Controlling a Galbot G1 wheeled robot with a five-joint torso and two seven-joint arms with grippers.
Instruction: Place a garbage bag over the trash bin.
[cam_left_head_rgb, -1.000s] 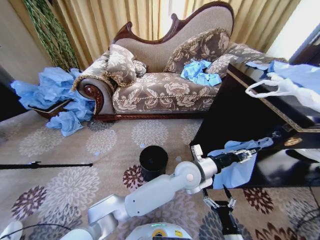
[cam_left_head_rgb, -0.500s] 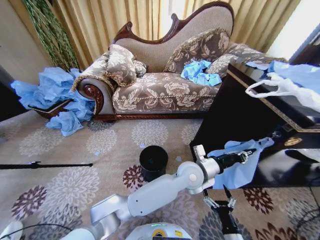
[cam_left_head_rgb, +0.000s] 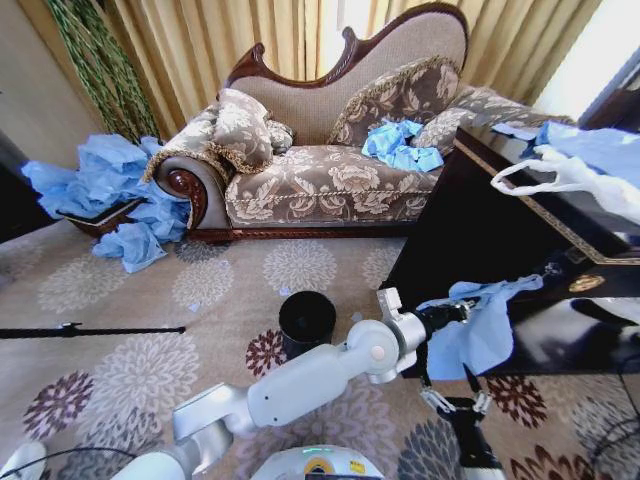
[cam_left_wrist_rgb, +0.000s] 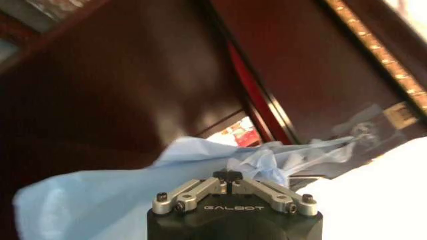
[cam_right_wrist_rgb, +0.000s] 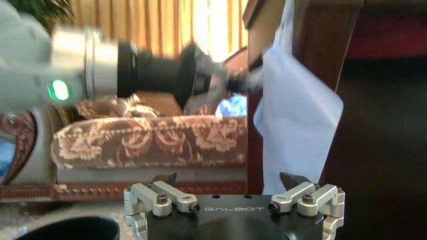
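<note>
Our left hand (cam_left_head_rgb: 462, 311) is clamped on the bag (cam_left_head_rgb: 480, 335), which hangs off the tabletop (cam_left_head_rgb: 500, 215) edge. Our right hand (cam_left_head_rgb: 452, 402), fingers apart, waits below, right of the bin (cam_left_head_rgb: 307, 322).

Silver-grey arm (cam_left_head_rgb: 300, 385), black GALBOT-marked pincer (cam_left_wrist_rgb: 229, 176)

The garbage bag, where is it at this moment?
In the head view, the garbage bag hangs on the robot's right side, pinched by the left end effector against the dark cabinet, right of the trash bin.
</note>
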